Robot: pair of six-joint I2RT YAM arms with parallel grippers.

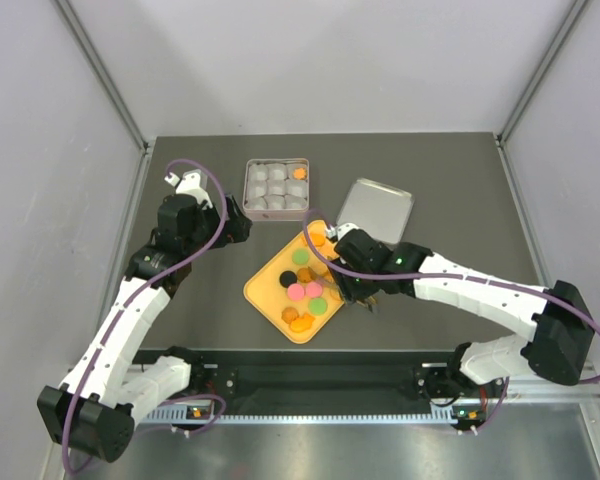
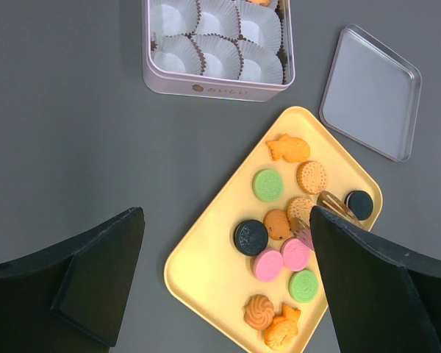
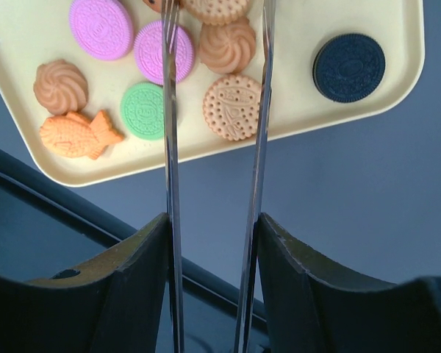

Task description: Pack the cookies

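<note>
From the top camera, the yellow tray (image 1: 265, 300) lies skewed in the middle of the dark table (image 1: 200, 320), with the cookies (image 1: 302, 291) spread over it. Beyond it the open tin (image 1: 276, 187) holds white paper cups (image 1: 265, 185), and one orange cookie (image 1: 300, 173) sits in its far right cup. The lid (image 1: 375, 208) lies apart to the right of the tin. The left gripper (image 1: 238, 225) hangs over bare table between the tin and the tray. The right gripper (image 1: 352, 285) is over the tray's right edge and hides part of it

The left wrist camera shows what that view blurs: the left gripper's fingers (image 2: 95, 279) are spread as wide as they go, with nothing in them. It also shows the cookie shapes: fish (image 2: 288, 148), green (image 2: 267, 185), pink (image 2: 267, 265) and black (image 2: 251, 237) discs. The tips of the tongs (image 2: 331, 202) are over a dotted cookie (image 2: 301, 209), just beside a black one (image 2: 359, 204)

Only the right wrist camera shows the right gripper (image 3: 213, 220) clamped on the tongs, whose two thin metal blades (image 3: 169, 147) run side by side, a gap between them. Their tips pass out of the top of the frame, so whether they pinch a cookie cannot be told. A dotted cookie (image 3: 233, 107) lies between the blades
</note>
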